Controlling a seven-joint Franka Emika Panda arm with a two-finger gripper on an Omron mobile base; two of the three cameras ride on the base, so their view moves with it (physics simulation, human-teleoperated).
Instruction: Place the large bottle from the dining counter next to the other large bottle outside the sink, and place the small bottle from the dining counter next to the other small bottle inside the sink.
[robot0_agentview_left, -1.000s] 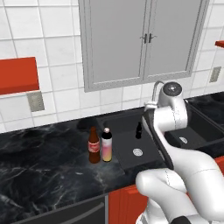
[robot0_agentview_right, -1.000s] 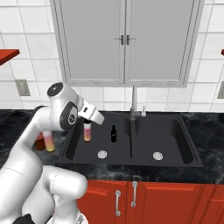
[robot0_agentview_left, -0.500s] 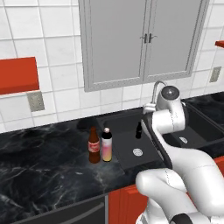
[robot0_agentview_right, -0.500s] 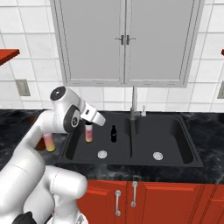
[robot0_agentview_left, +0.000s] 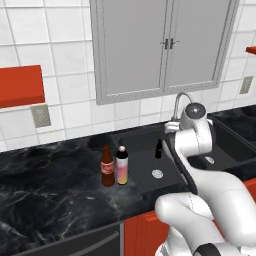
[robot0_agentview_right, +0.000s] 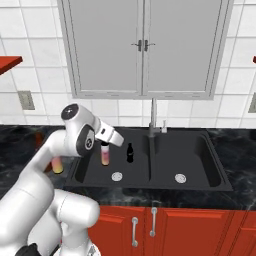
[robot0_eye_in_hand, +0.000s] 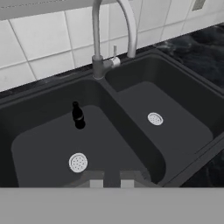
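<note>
Jaws pinch small pink bottle (robot0_agentview_right: 105, 154) upright over left basin of sink (robot0_agentview_right: 210, 172), at 9 o'clock of small dark bottle (robot0_eye_in_hand: 78, 116), ready for pairing.

The gripper (robot0_agentview_right: 106, 144) hangs over the left basin of the sink (robot0_agentview_right: 210, 165), gripping a pink bottle (robot0_agentview_right: 105, 155); a small dark bottle (robot0_agentview_right: 130, 153) stands just beside it.

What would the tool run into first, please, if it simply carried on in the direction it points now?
Probably the dark floor of the sink's left basin, close to its drain. The tool holds a small bottle, seen in the right base view, so that bottle's base would likely land first. Depth is uncertain.
</note>
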